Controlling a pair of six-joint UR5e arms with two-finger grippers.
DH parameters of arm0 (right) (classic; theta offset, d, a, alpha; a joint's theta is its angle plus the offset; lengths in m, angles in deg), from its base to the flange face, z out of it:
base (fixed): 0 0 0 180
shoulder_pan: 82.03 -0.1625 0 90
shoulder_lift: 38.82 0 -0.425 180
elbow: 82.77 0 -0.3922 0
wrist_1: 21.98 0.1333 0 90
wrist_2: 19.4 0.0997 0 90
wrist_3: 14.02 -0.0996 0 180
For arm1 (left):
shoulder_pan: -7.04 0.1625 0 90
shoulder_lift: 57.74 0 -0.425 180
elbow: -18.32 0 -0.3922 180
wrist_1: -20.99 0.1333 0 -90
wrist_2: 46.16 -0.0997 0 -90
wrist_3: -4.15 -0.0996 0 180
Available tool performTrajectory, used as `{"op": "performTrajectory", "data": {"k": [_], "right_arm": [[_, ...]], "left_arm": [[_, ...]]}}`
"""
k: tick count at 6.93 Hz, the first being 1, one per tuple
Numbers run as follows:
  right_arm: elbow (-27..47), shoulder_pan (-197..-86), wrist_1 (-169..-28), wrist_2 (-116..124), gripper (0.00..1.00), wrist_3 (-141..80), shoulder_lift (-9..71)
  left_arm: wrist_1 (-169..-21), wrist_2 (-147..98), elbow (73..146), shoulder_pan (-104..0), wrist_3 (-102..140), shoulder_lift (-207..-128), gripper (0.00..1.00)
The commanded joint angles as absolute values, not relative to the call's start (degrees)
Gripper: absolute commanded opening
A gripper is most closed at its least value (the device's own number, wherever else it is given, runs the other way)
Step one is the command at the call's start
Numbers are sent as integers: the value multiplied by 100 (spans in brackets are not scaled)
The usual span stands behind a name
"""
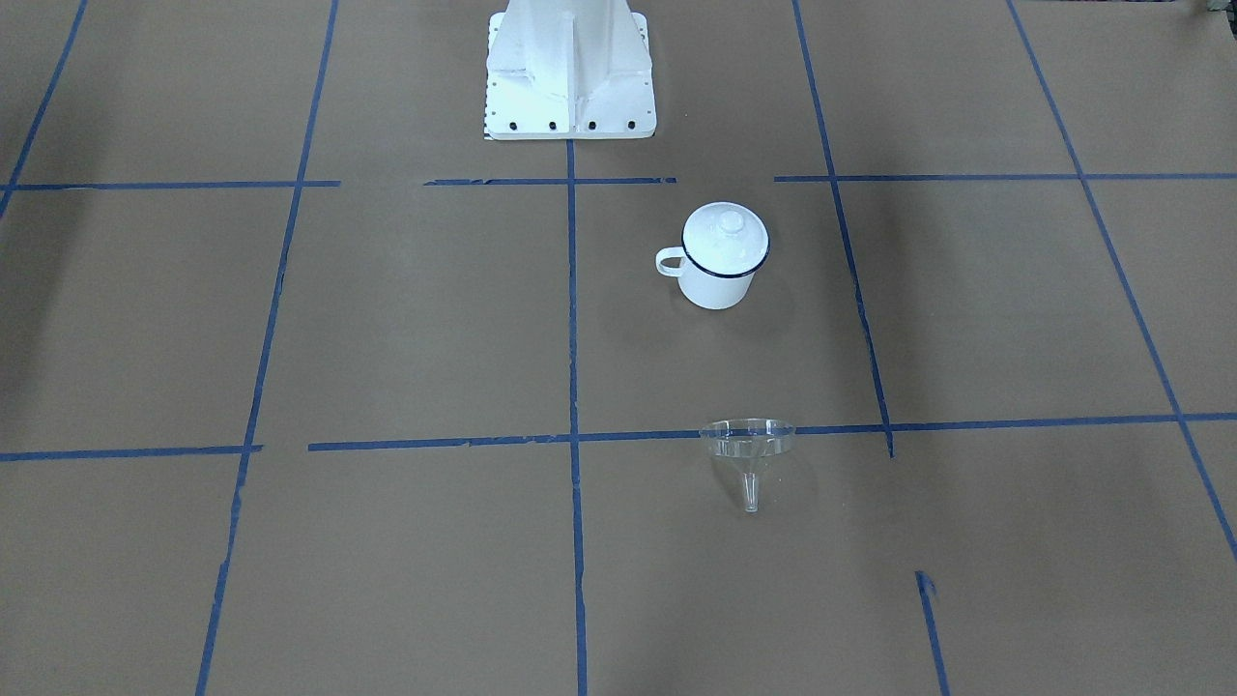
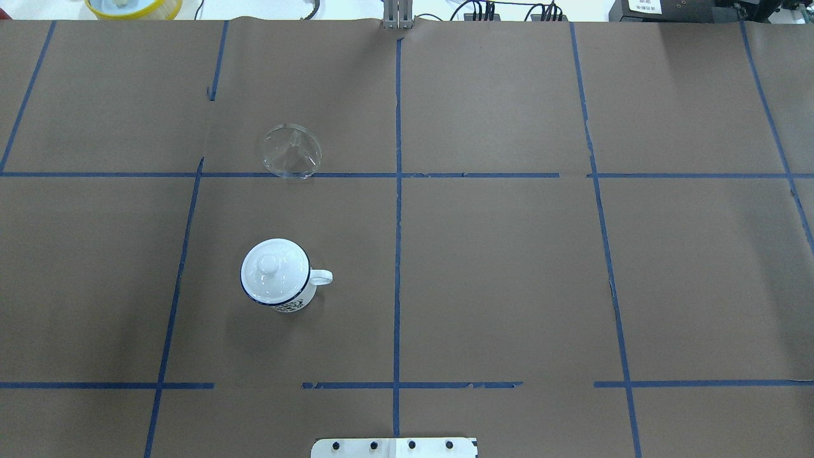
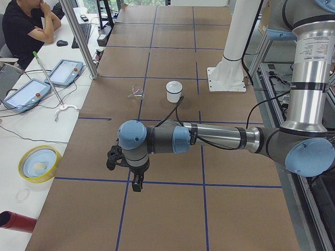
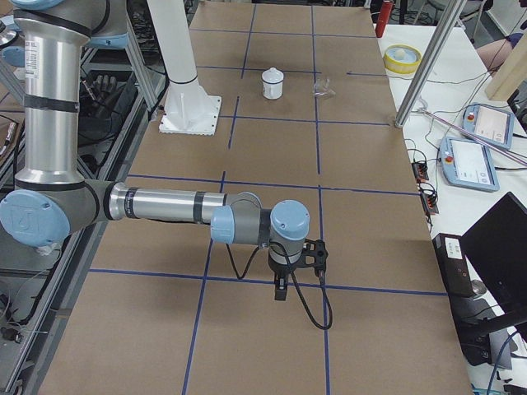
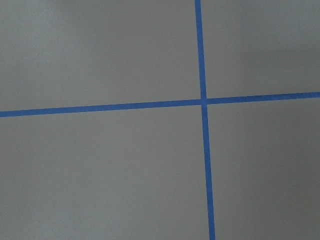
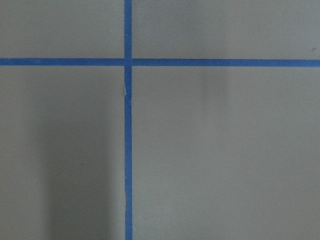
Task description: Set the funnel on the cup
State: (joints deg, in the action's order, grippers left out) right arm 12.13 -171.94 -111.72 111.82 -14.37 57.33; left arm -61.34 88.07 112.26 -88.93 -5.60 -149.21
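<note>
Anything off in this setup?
Yes. The cup has its lid on, so its mouth is covered. The funnel lies tipped on its side over a blue tape line.

The table (image 2: 509, 286) is brown, gridded with blue tape (image 2: 397, 254) — on it stand the cup (image 1: 715, 288) and a white base (image 1: 570, 87), the funnel (image 1: 746, 443) lying apart on a tape line
</note>
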Motion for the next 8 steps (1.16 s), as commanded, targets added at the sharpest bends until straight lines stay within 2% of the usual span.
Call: {"op": "performTrajectory", "data": {"k": [1,6,8], "right_arm": [[1207,-17194,-11172,11182,100,-1437,5724],[1207,-17194,-11172,11182,100,-1437,5733],[1207,-17194,-11172,11182,100,-1437,5733]], "left_arm": [[-6232,8814,11237,-8902,-734,-14853,100],[-6259,8823,11271,-8911,-727,-14853,100],[-6407,8814,11517,-8894,-701,-14468,100]]}}
